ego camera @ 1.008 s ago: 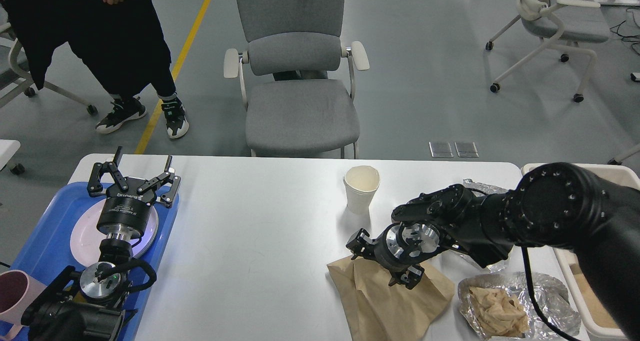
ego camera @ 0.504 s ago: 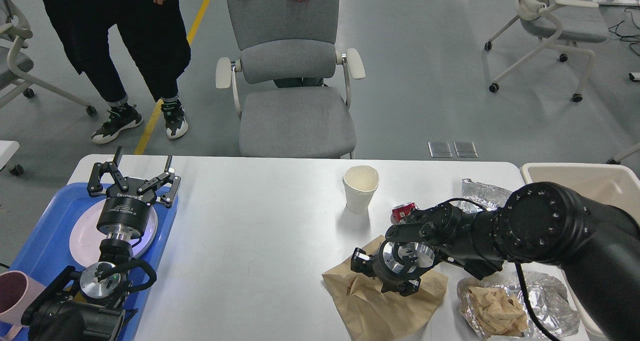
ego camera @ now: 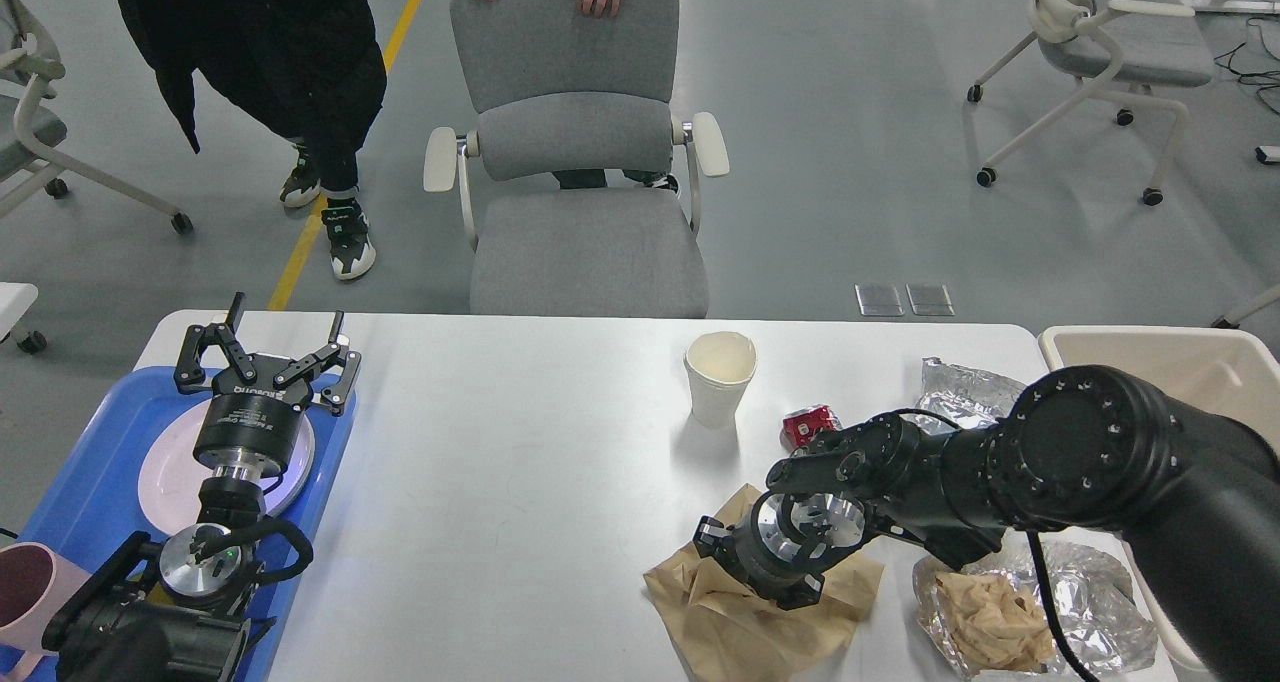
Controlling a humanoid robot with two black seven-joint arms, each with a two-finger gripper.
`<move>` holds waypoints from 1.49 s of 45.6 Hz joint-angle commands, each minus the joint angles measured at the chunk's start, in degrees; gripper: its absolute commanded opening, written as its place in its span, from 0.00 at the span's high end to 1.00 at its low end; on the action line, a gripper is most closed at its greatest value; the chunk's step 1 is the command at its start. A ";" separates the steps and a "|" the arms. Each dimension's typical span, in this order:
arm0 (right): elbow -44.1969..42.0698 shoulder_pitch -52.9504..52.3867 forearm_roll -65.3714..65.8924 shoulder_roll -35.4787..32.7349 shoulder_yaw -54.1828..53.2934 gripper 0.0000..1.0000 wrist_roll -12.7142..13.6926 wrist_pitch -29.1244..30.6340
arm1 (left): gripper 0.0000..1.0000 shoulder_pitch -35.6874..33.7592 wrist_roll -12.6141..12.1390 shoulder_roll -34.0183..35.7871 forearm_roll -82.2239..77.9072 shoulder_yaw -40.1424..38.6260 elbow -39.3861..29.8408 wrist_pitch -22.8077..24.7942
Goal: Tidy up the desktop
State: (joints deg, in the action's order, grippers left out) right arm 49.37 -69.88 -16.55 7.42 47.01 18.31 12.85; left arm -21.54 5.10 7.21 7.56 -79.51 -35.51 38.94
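The white desktop (ego camera: 520, 462) fills the lower half of the head view. On its right part lie a crumpled brown paper bag (ego camera: 760, 622), a white paper cup (ego camera: 720, 377), a red can (ego camera: 808, 424) on its side, and two pieces of foil. My right gripper (ego camera: 752, 567) points down and rests on the top of the paper bag; its dark fingers are seen end-on, so their state is unclear. My left gripper (ego camera: 285, 337) is open and empty above the far edge of the blue tray (ego camera: 90, 472).
A pale plate (ego camera: 165, 477) lies on the tray, with a pink cup (ego camera: 30, 582) at its near left. Crumpled foil (ego camera: 960, 392) lies behind my right arm; open foil with a brown napkin (ego camera: 1000, 617) lies near right. A beige bin (ego camera: 1150, 347) stands at the right edge. A grey chair (ego camera: 580, 232) and people are beyond the table.
My right gripper has moved down and nearer onto the paper bag, which has crumpled and shifted slightly left. The red can has come into view. The chair has shifted left. My left arm has not moved.
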 commanded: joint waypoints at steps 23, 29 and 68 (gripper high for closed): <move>21.11 -18.88 -0.94 -8.83 -1.22 1.00 -0.03 1.21 | 0.04 0.00 0.00 0.00 0.00 0.06 0.00 0.00; 26.12 -22.31 -0.94 -11.11 -1.04 1.00 -0.12 2.62 | 0.04 0.00 0.00 0.00 0.00 -0.03 0.00 0.00; 38.43 -56.75 0.11 -15.69 16.44 0.81 0.15 25.37 | 0.04 0.09 0.00 0.00 0.00 0.06 0.00 0.00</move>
State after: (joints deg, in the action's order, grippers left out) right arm 87.05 -117.12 -17.13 -8.07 59.64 18.37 29.03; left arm -21.49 5.10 7.21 7.56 -79.45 -35.51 38.94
